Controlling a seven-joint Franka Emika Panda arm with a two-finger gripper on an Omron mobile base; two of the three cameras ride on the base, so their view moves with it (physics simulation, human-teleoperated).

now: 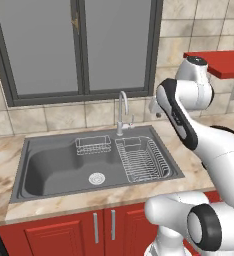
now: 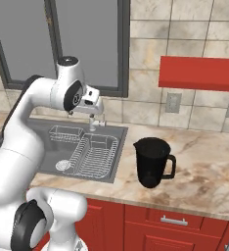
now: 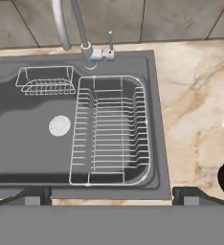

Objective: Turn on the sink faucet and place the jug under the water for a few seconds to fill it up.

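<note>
Faucet dry, jug waiting on the counter, nothing in your grip

Sink faucet (image 3: pixel 85 48) stands at the back rim of the sink (image 1: pixel 44 167), its small lever (image 3: pixel 109 45) upright just beside the base, no water running. Your gripper (image 3: pixel 111 195) hangs above the basin's front edge w/ fingers spread wide and empty, so the lever lies straight ahead & lower. Jug (image 2: pixel 153 162) sits upright on the counter (image 2: pixel 209 166) right of the sink, handle pointing away from it

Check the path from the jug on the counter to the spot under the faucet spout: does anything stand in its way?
The jug stands on the counter right of the sink. Between it and the sink faucet, a wire dish rack fills the sink's right side. The open gripper hovers near the faucet.
</note>
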